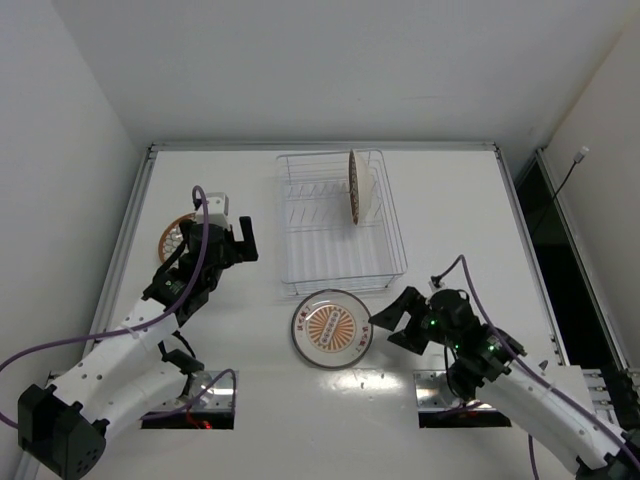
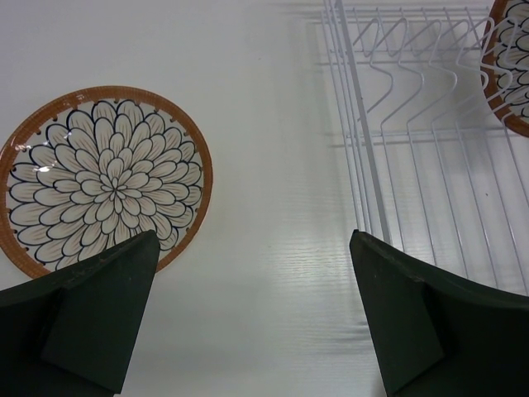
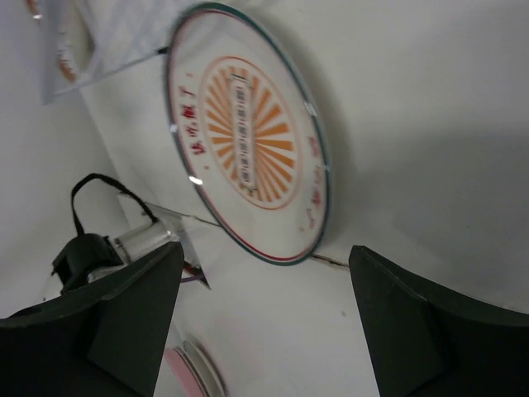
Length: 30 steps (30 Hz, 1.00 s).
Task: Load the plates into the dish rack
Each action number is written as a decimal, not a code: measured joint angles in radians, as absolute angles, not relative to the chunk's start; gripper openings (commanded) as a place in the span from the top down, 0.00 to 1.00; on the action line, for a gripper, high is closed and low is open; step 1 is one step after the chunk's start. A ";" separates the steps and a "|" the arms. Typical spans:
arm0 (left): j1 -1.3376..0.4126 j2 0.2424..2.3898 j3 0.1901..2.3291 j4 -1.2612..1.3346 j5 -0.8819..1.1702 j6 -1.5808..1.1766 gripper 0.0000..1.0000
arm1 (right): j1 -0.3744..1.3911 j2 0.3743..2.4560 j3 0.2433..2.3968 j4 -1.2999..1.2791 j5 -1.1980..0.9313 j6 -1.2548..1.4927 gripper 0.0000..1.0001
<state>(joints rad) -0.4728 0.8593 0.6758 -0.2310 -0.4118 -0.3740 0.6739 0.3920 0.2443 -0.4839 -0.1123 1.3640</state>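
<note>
Currently, your left gripper: jaws spread wide, gripping nothing, centre-left of the overhead frame.
Your right gripper: jaws apart, empty, just beside the sunburst plate.
Sunburst plate position: flat on the table, below the dish rack.
Racked petal plate: upright, upper centre.
Loose petal plate: flat, far left.

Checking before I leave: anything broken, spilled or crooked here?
Nothing stands out. One petal plate stands on edge in the dish rack; the other petal plate and the sunburst plate lie flat on the table, intact. The left gripper and right gripper are open, empty.
</note>
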 measured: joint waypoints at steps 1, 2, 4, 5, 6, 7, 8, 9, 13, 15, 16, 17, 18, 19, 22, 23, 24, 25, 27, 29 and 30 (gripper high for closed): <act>-0.473 0.859 0.675 -0.231 -0.412 -0.374 0.00 | 0.674 0.394 0.212 -0.485 -0.121 1.392 0.22; -0.473 0.859 0.676 -0.231 -0.412 -0.374 0.00 | 0.674 0.400 0.187 -0.488 -0.131 1.417 0.22; -0.473 0.859 0.675 -0.231 -0.412 -0.374 0.00 | 0.674 0.429 0.174 -0.490 -0.139 1.451 0.22; -0.473 0.859 0.676 -0.231 -0.412 -0.374 0.00 | 0.674 0.446 0.174 -0.480 -0.142 1.465 0.22; -0.473 0.859 0.675 -0.231 -0.412 -0.374 0.00 | 0.673 0.462 0.175 -0.471 -0.143 1.472 0.22; -0.473 0.859 0.676 -0.231 -0.412 -0.374 0.00 | 0.670 0.484 0.176 -0.460 -0.144 1.478 0.22; -0.473 0.859 0.675 -0.231 -0.412 -0.374 0.00 | 0.669 0.516 0.180 -0.449 -0.146 1.482 0.22; -0.473 0.859 0.675 -0.231 -0.412 -0.374 0.00 | 0.669 0.545 0.182 -0.437 -0.146 1.484 0.22; -0.473 0.859 0.675 -0.231 -0.412 -0.374 0.00 | 0.661 0.666 0.189 -0.385 -0.154 1.485 0.22; -0.473 0.857 0.675 -0.231 -0.416 -0.374 0.00 | 0.648 0.722 0.191 -0.364 -0.159 1.485 0.22; -0.473 0.857 0.676 -0.232 -0.418 -0.374 0.00 | 0.643 0.741 0.191 -0.355 -0.159 1.485 0.22; -0.473 0.857 0.676 -0.232 -0.421 -0.374 0.00 | 0.632 0.767 0.191 -0.343 -0.159 1.485 0.22; -0.473 0.857 0.676 -0.233 -0.422 -0.374 0.00 | 0.622 0.791 0.194 -0.332 -0.162 1.481 0.22; -0.473 0.857 0.676 -0.233 -0.424 -0.374 0.00 | 0.611 0.818 0.198 -0.322 -0.166 1.476 0.22; -0.473 0.857 0.676 -0.235 -0.427 -0.374 0.00 | 0.580 0.915 0.231 -0.298 -0.185 1.444 0.22; -0.473 0.857 0.676 -0.237 -0.427 -0.374 0.00 | 0.572 0.954 0.245 -0.285 -0.192 1.431 0.22; -0.473 0.857 0.675 -0.238 -0.429 -0.374 0.00 | 0.562 0.991 0.262 -0.273 -0.200 1.420 0.25; -0.473 0.857 0.675 -0.238 -0.430 -0.374 0.00 | 0.554 1.037 0.279 -0.258 -0.213 1.399 0.28; -0.473 0.857 0.676 -0.238 -0.434 -0.374 0.00 | 0.542 1.114 0.311 -0.231 -0.235 1.362 0.36; -0.473 0.857 0.676 -0.238 -0.435 -0.374 0.00 | 0.537 1.181 0.339 -0.207 -0.254 1.333 0.40; -0.473 0.857 0.676 -0.238 -0.436 -0.374 0.00 | 0.534 1.204 0.346 -0.192 -0.262 1.321 0.43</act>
<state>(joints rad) -0.4728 0.8574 0.6758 -0.2382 -0.4358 -0.3740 0.5343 1.2041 0.3462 -0.1921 -0.2623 1.3209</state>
